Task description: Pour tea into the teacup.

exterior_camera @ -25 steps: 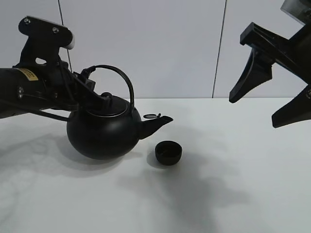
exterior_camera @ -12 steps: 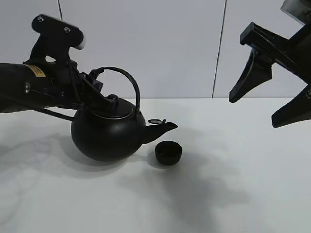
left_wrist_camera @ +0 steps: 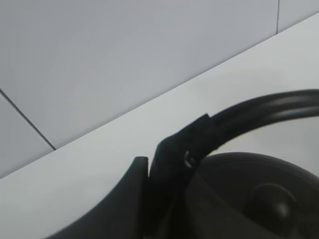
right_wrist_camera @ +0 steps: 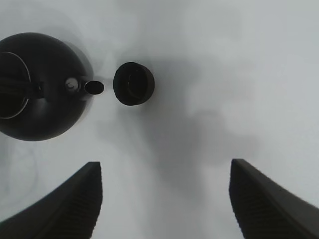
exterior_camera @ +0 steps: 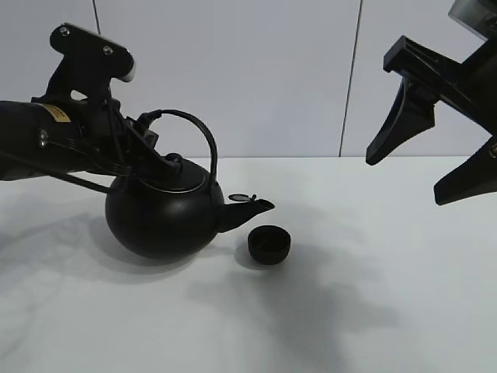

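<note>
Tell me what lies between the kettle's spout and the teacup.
Nothing: only a bare strip of white table separates spout and teacup, clearest in the right wrist view.

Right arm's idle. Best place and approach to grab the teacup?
Pinch the teacup wall on its side away from the kettle spout, right gripper coming straight down. It stands upright, mouth up, handleless and low, so the rim is likely the only hold, and the spout crowds the other side.

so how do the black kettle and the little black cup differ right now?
Size: the big round black kettle dwarfs the small matte-black bowl-shaped teacup. Handle: kettle has an arched one, lid and spout; teacup has none, open-topped. Hold: the left end effector grips the kettle's handle; teacup stands free on the white table. Both are matte black and round.
</note>
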Robot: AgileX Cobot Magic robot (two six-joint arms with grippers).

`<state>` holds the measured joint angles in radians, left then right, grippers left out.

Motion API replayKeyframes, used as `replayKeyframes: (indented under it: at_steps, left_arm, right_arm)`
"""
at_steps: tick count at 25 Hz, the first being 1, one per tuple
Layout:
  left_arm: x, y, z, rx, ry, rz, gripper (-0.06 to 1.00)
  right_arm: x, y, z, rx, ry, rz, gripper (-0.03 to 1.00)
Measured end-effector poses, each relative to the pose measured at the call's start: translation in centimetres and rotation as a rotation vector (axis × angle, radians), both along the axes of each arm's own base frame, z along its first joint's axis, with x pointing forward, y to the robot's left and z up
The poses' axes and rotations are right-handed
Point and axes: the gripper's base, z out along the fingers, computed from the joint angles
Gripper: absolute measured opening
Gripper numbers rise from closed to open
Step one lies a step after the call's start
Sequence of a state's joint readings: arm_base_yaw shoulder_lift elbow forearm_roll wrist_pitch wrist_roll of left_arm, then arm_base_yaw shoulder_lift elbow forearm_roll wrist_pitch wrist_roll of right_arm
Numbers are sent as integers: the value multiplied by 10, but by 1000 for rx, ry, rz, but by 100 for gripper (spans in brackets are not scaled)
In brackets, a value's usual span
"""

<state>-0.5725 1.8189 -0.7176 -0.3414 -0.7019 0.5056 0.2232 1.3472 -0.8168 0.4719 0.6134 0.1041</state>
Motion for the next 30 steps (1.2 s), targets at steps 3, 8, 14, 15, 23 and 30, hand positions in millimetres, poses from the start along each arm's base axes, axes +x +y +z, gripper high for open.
replayKeyframes:
  at_steps: [3,8,14,15,23,30]
  left_arm:
    - [0,1,0,8,0,7,11]
    - [0,1,0,23,-6,4,11]
    - [0,1,0,53,-16,-6,11]
    - [0,1,0,57,-17,-8,11]
    - [9,-4,8,93,-26,-19,11]
    - [10,-5,9,138,-44,-36,11]
  right_arm:
    - [0,0,0,0,0,0,49]
    - [0,0,0,0,0,0,49]
    - [0,0,0,0,0,0,49]
    - [0,0,0,0,0,0,49]
    - [0,0,0,0,1,0,49]
    - [-1,0,0,0,8,4,49]
